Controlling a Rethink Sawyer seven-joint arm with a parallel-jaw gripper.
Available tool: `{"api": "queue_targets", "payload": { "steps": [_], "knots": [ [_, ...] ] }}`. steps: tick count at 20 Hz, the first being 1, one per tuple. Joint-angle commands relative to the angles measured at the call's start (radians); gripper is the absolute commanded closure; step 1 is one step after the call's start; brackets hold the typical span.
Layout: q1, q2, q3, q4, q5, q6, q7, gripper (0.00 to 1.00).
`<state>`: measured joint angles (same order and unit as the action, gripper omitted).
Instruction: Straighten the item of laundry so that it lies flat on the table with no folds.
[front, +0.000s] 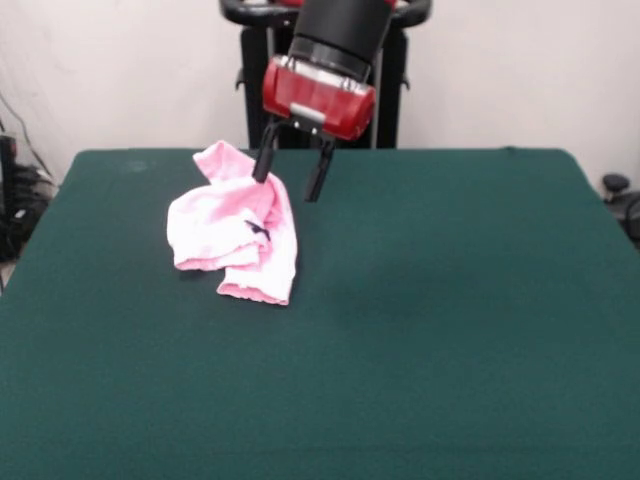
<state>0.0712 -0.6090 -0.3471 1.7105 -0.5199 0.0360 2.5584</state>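
From the front, the pincer (291, 180) hangs well above the table (450, 330), its two dark fingers (265, 158) spread apart with a clear gap between them. Nothing is pinched. The tilted red head (318, 97) sits just above the fingers, and the black arm (342, 28) rises from it out of the top of the picture.

The pants (236, 228) lie mostly below and to the left of the pincer, bunched and folded over themselves, not flat. The left finger's tip meets the cloth at its upper edge, or stands just in front of it; I cannot tell which. The right finger hangs just past the cloth's right edge, over bare green. One pink lobe pokes up to the left of the left finger. A cuffed leg trails down below the pincer, and the small dark bow (258, 230) shows in the middle of the heap, under the left finger.
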Motion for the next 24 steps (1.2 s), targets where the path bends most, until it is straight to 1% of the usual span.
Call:
{"api": "queue_targets", "payload": {
  "steps": [1, 2, 6, 12, 15, 21, 24],
  "knots": [
    [-0.165, 0.114, 0.241, 0.011, -0.084, 0.032, -0.093, 0.0],
    [-0.173, 0.121, 0.244, 0.016, -0.093, 0.023, -0.092, 0.0],
    [-0.14, 0.178, 0.176, 0.007, -0.119, -0.028, -0.046, 0.0],
    [-0.115, 0.225, 0.124, 0.009, -0.146, -0.067, -0.001, 0.0],
    [-0.126, 0.24, 0.143, 0.013, -0.162, -0.08, 0.002, 0.0],
    [-0.188, 0.219, 0.287, 0.034, -0.187, -0.054, -0.03, 0.0],
    [-0.218, 0.194, 0.324, 0.053, -0.19, -0.018, -0.037, 0.0]
  ]
}}
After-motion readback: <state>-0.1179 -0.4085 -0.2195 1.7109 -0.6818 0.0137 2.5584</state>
